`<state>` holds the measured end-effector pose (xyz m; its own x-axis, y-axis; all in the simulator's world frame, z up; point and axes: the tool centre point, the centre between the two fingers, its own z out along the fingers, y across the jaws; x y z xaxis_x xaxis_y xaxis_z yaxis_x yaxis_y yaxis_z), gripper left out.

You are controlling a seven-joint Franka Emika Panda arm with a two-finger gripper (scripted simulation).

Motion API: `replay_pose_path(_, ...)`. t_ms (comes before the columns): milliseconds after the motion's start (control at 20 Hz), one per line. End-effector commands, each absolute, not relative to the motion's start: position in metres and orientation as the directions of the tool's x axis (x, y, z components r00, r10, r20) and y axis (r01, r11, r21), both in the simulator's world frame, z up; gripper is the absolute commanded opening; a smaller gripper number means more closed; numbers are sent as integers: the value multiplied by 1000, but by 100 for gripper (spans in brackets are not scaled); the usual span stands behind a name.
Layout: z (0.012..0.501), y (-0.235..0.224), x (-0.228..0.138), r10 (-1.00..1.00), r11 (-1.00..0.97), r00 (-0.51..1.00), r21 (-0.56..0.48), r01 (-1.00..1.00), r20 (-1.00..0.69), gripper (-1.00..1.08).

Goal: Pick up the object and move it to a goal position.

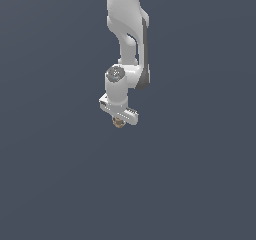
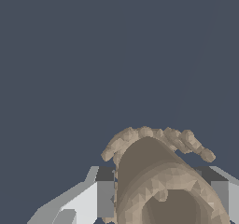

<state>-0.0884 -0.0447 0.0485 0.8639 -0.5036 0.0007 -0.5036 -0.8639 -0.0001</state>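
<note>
The object (image 1: 118,122) is a tan-brown hollow, tube-like thing with a round opening and a knobbly rim. In the exterior view it sits right under the white gripper head, at the gripper (image 1: 119,121). In the wrist view the object (image 2: 158,181) fills the space between the two fingers (image 2: 105,192), which press against its sides. The gripper (image 2: 161,190) is shut on it. The white arm hangs down from the top of the exterior view, and nothing shows that the object touches the grey surface.
A plain dark grey-blue surface (image 1: 60,174) fills both views. No other objects, containers or edges show.
</note>
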Motion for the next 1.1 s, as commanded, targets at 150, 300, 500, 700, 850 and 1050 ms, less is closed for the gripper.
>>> replay_pose_path(150, 50, -43, -88, -503, -864, 864, 0, -503, 0, -100)
replay_pose_path(300, 56, -40, -86, -503, -864, 864, 0, -503, 0, -100)
replay_pose_path(500, 71, -31, -82, -503, -864, 864, 0, -503, 0, -100)
replay_pose_path(700, 95, -18, -74, -503, -864, 864, 0, -503, 1, -100)
replay_pose_path(850, 119, -5, -67, -503, -864, 864, 1, -503, 1, -100)
replay_pose_path(1050, 153, 13, -56, -504, -864, 864, 1, -504, 1, -100)
